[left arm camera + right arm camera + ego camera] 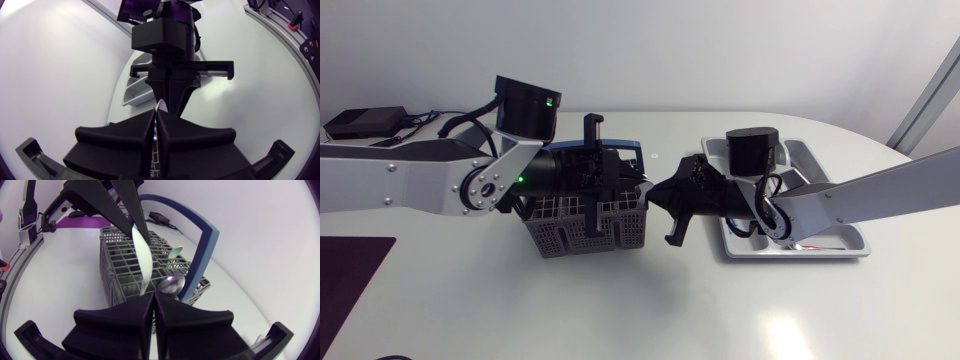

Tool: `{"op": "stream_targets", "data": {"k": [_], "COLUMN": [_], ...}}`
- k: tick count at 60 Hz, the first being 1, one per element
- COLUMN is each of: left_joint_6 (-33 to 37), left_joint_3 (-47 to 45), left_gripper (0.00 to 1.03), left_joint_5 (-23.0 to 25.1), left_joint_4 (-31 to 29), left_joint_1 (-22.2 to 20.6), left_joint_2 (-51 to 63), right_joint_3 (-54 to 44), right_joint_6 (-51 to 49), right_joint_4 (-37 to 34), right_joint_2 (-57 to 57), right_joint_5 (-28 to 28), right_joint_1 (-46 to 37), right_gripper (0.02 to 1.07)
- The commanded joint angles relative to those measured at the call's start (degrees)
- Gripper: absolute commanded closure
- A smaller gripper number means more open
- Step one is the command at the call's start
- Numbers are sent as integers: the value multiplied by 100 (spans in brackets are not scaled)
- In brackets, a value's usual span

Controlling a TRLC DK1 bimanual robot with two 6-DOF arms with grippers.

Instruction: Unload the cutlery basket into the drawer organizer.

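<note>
The grey cutlery basket (585,228) with a blue handle (205,245) stands mid-table. It holds a metal spoon (172,285) and a pale green utensil (175,252). Just above its right rim my two grippers meet tip to tip. A long white utensil (142,255) hangs from my left gripper toward the basket. My left gripper (638,185) (156,116) is shut on one end, and its fingers (125,205) show in the right wrist view. My right gripper (657,192) (154,296) is shut near the other end. The silver drawer organizer (840,243) (131,92) lies to the right, under my right arm.
A black box (365,122) with cables sits at the far left of the table. A dark mat (350,275) lies at the front left corner. White tabletop shows in front of the basket and the organizer.
</note>
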Motion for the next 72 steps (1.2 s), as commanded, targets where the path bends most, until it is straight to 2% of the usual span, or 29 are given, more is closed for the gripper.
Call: {"op": "stream_targets", "data": {"k": [1,15,49,65,72], "left_joint_6": [20,-59,-200,-297,-367], "left_joint_3": [49,155,506,322,128], "left_gripper": [100,100,100,100,100], "left_joint_5": [54,54,36,36,-60], "left_joint_4": [337,504,451,407,407], "left_joint_1": [57,75,145,136,57], "left_joint_2": [-367,-464,-912,-1440,-1616], "right_joint_3": [-127,-250,-434,-505,-645], "right_joint_6": [-10,-141,-282,-317,-291], "right_joint_4": [-88,-88,-71,-71,-88], "right_joint_2": [269,436,480,322,-126], "right_joint_5": [14,5,-21,-21,-30], "right_joint_1": [34,25,-19,-19,-45], "right_gripper": [101,101,101,101,101]}}
